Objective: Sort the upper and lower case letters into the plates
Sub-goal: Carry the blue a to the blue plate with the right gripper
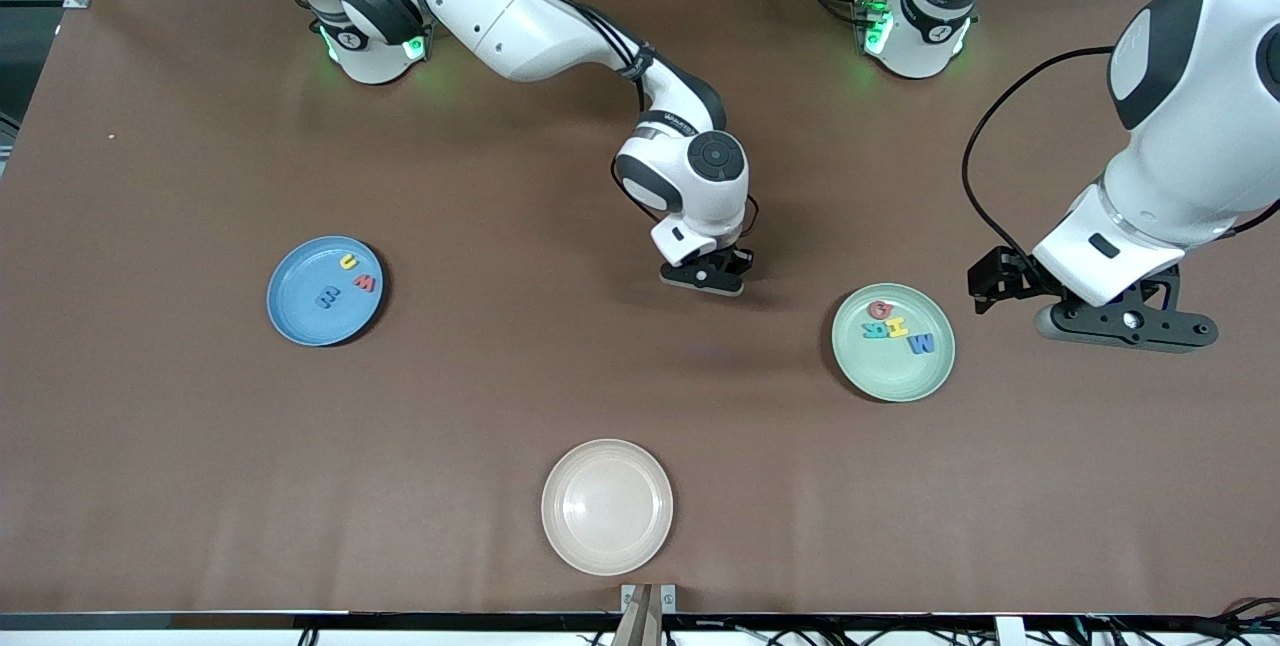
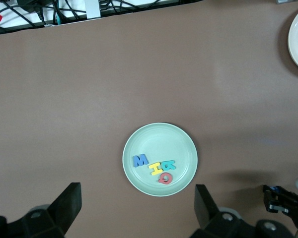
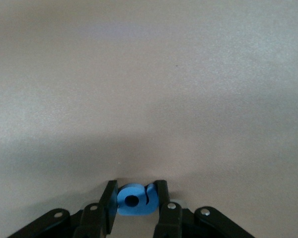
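Gripping a small blue foam letter (image 3: 134, 200), your right tool (image 1: 706, 277) is down at the bare brown table (image 1: 500, 176) near its middle, between the two sorting plates. In the right wrist view the letter sits clamped between the two black fingers (image 3: 109, 204), pressed on its two flat edges. It shows a round hole at one side and a slit at the other. Which character it is cannot be told from here, nor whether it has left the table. Its long axis appears to run across the gap from finger to finger, so the pinch takes it lengthwise; judge that a firm hold for thin foam.

Note the sky-blue round plate (image 1: 300, 318) toward the right arm's end of the table. It carries three letters: a yellow (image 1: 348, 262), a red (image 1: 364, 282) and a blue one (image 1: 327, 298), grouped on the part of the plate nearer the robots.

The pale mint-green round plate (image 1: 900, 378) lies toward the left arm's end with four letters clustered together: red (image 1: 880, 309), teal (image 1: 875, 329), yellow (image 1: 897, 327) and blue (image 1: 921, 343). That leaves the held letter as the last unsorted.

Your left tool (image 1: 1125, 324) waits beside the mint-green plate, above the table, fingers spread wide and holding nothing.

A cream-white round plate (image 1: 607, 506) stands bare nearest the front camera, apart from the sorting.
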Robot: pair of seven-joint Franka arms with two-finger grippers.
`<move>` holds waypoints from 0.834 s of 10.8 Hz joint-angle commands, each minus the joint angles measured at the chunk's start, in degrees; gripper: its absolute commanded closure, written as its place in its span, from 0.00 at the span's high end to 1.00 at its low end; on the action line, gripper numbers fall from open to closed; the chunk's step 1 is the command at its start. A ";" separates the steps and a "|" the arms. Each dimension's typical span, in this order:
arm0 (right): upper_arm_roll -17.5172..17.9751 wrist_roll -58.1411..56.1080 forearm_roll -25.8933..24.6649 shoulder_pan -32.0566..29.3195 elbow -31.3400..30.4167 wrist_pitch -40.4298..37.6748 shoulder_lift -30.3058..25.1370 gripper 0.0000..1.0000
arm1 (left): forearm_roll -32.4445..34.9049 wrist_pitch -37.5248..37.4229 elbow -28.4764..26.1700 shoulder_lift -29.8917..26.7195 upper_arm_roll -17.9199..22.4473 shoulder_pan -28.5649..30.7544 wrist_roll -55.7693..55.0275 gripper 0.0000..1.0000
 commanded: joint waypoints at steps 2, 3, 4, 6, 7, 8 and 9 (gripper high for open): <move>-0.31 -3.32 -0.54 -1.08 1.16 -5.46 -1.71 0.00 | -1.54 -0.16 0.12 -0.55 -0.27 0.08 -5.76 1.00; 0.04 -3.76 0.07 -3.27 1.07 -8.54 -4.86 0.00 | -1.62 -0.16 0.12 -0.56 -0.27 0.25 -5.76 1.00; 0.74 -3.59 0.86 -5.64 0.02 -9.78 -8.37 0.00 | -1.71 -0.16 0.12 -0.47 -0.18 0.25 -5.85 1.00; 2.84 -4.28 5.94 -13.53 -3.49 -12.33 -15.32 0.00 | -2.67 -0.16 0.12 -0.56 0.08 0.51 -5.41 1.00; 2.85 -6.38 6.92 -16.70 -5.77 -14.43 -18.83 0.00 | -3.20 -0.16 0.12 -0.56 0.35 0.86 -5.24 1.00; 2.85 -7.79 7.71 -20.39 -10.23 -14.98 -23.30 0.00 | -2.86 -0.16 0.12 -0.56 0.52 0.95 -5.76 1.00; 2.85 -11.37 8.85 -24.78 -16.19 -14.98 -28.31 0.00 | -2.77 -0.16 0.12 -0.73 0.44 0.96 -5.06 1.00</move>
